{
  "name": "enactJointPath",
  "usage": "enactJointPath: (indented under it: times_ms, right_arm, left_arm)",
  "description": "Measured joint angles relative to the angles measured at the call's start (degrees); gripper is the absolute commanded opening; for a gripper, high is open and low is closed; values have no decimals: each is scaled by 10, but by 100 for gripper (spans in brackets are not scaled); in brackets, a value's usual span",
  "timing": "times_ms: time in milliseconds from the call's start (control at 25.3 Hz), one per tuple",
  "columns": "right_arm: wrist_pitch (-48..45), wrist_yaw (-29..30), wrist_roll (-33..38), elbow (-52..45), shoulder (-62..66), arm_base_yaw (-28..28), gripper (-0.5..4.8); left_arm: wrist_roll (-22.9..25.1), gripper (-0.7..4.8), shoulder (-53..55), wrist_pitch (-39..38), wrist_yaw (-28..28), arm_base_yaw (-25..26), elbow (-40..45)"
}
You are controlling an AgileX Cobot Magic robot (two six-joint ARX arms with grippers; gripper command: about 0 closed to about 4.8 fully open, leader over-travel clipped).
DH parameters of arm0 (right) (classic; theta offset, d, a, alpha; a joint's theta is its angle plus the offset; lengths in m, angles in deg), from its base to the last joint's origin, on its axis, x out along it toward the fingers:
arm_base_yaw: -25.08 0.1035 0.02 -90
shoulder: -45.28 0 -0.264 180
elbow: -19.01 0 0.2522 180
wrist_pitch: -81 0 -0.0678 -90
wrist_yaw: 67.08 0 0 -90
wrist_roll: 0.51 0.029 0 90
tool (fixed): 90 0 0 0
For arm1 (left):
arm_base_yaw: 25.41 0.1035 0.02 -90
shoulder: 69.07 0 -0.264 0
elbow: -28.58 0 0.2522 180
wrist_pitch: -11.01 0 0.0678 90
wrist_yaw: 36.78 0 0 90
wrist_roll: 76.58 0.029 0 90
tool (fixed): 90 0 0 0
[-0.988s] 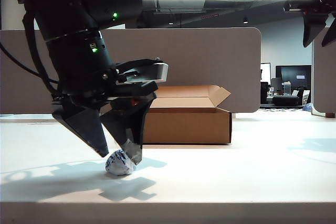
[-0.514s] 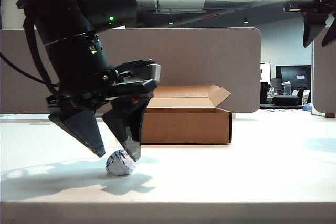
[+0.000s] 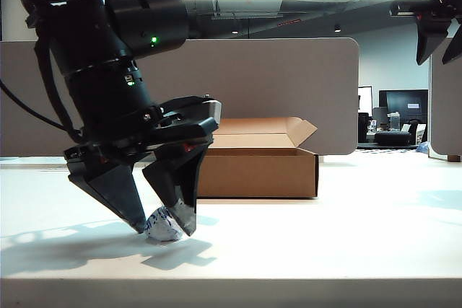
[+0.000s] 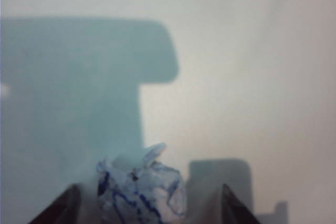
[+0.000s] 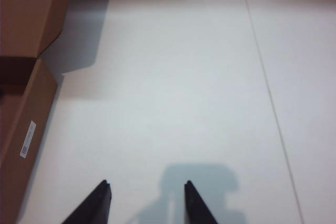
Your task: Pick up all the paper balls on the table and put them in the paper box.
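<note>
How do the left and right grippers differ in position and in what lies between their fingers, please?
The left gripper is down at the table, its open fingers straddling a paper ball; the right gripper hangs high at the exterior view's upper right, fingers parted over bare tabletop. The left works in front of the paper box; the right hangs beside it. Both have dark fingers and grip nothing.
</note>
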Motion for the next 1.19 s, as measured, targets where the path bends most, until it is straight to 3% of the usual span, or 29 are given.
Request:
enactJointPath:
  times_ms: [119, 237, 356, 791, 1028, 1186]
  right_arm:
    - [0, 0, 0, 0, 0, 0, 198]
    - [0, 0, 0, 0, 0, 0, 198]
    - [0, 0, 0, 0, 0, 0, 198]
    - [0, 0, 0, 0, 0, 0, 198]
    - [0, 0, 0, 0, 0, 0, 198]
    - [0, 11, 1, 0, 0, 2, 198]
  left_arm:
    - [-1, 211, 0, 1, 0, 0, 0]
    - [-4, 199, 2, -1, 0, 0, 0]
    - [-4, 146, 2, -1, 0, 0, 0]
    - [-3, 146, 2, 0, 0, 0, -27]
    - [44, 146, 2, -26, -9, 0, -143]
    - [87, 147, 3, 32, -58, 15, -227]
